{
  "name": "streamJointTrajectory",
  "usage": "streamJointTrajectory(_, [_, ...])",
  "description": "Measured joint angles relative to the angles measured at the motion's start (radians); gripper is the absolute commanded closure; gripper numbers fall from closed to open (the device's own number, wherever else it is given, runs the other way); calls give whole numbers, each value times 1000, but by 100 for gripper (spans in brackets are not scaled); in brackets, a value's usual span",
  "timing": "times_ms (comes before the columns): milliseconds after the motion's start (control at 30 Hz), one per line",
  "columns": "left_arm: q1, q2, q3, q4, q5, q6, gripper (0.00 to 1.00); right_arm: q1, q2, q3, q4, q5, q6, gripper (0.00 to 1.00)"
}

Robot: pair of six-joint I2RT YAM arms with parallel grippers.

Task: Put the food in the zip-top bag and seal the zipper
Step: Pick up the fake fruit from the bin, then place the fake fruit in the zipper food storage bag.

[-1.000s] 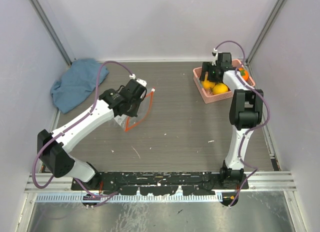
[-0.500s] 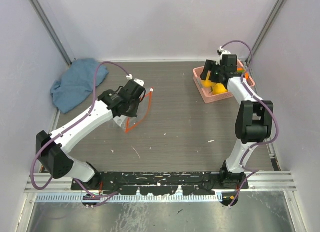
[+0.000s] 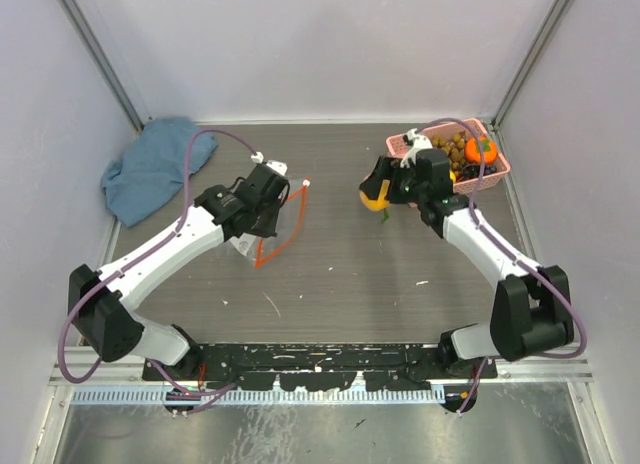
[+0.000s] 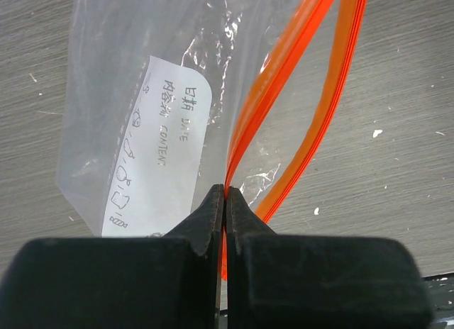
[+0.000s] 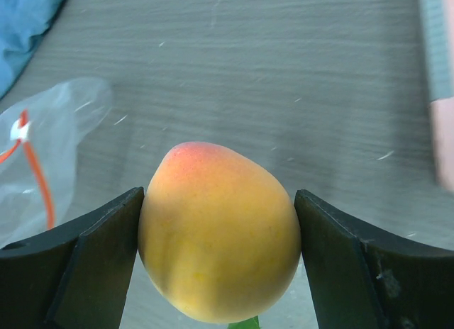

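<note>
**mk:** ok, what's the left gripper (image 4: pixel 225 194) doing jaws-wise?

**tj:** pressed flat together, pinching one lip of the thin orange-red zipper strip (image 4: pixel 284 95) on the clear crinkly zip-top bag (image 4: pixel 99 95). The other lip bows off to the right in the wrist view, so the mouth is gaping. There's a white handwritten label (image 4: pixel 159 152) on the plastic. From the top camera the bag sits left of centre over the grey wood-grain table (image 3: pixel 340 264). Can't tell if it touches down.

**mk:** and the right gripper (image 5: pixel 220 222)?

**tj:** spread wide, but both fingers are snug against a round orange-peach toy fruit (image 5: pixel 220 258) with a reddish blush on top. It's up off the table just right of centre, clear of the bag, between it and the pink plastic basket (image 3: pixel 498 168) in the upper right. That one holds olive-brown grapes (image 3: pixel 447 144) and an orange fruit with a green top (image 3: pixel 481 149). A crumpled blue cloth (image 3: pixel 150 169) lies upper left.
</note>
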Motion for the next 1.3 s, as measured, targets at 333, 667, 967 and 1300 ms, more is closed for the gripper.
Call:
streamJointTrajectory(333, [1,-51,-47,50,29,-26,100,180,-164,-268,246,-33,185,45])
streamJointTrajectory(667, [2,-79,-79,82,71,-55,100,392,-137,-460,763,-30,446,45])
streamJointTrajectory(967, [5,-89,-98,107,113,-92,100,480,-45,-534,1140,57,573,45])
streamJointTrajectory(1300, [5,-120,-139,182,211,-174,100,505,111,-549,1390,132,621,46])
